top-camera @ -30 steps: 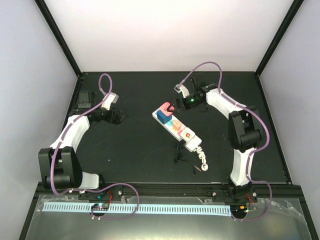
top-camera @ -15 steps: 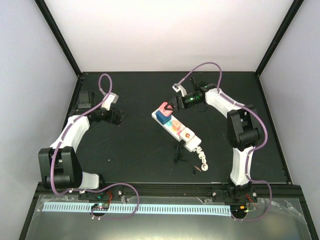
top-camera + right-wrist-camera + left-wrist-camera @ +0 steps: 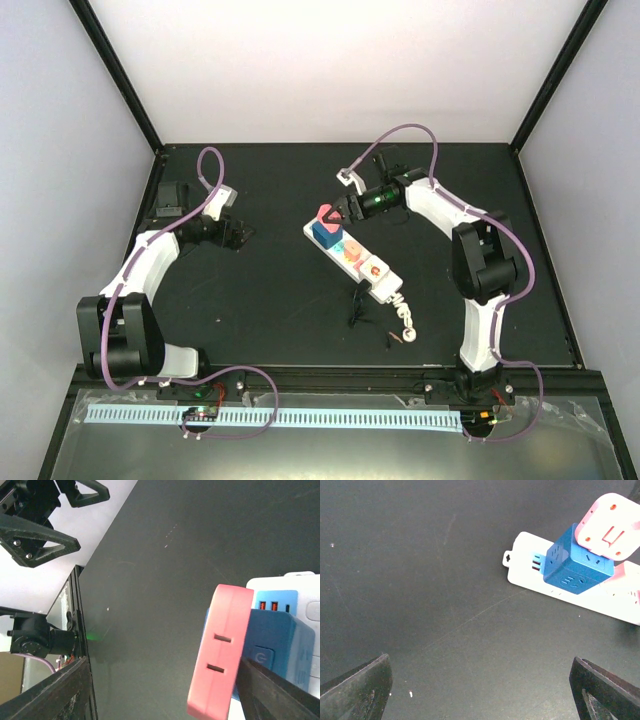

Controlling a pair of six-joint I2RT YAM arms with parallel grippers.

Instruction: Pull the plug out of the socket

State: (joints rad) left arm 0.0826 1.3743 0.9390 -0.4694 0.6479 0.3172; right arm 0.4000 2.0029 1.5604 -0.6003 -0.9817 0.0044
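Observation:
The socket, a long white power strip (image 3: 378,278) with pastel outlets, lies diagonally at mid-table. A blue cube adapter (image 3: 322,234) is plugged into its far end, and a flat pink plug (image 3: 327,214) sits tilted on top of the cube. My right gripper (image 3: 339,211) is open around the pink plug. In the right wrist view the pink plug (image 3: 220,650) lies between the fingers, close to the right finger (image 3: 280,690), in front of the blue cube (image 3: 277,640). My left gripper (image 3: 243,235) is open and empty, well left of the strip (image 3: 580,597).
The strip's bundled white cord (image 3: 405,318) lies at its near end, with a thin black wire (image 3: 355,306) beside it. A black box (image 3: 168,198) stands at the back left. Black frame posts and light walls bound the table.
My right gripper has reached left until its fingers are around the pink plug. The left arm has not moved.

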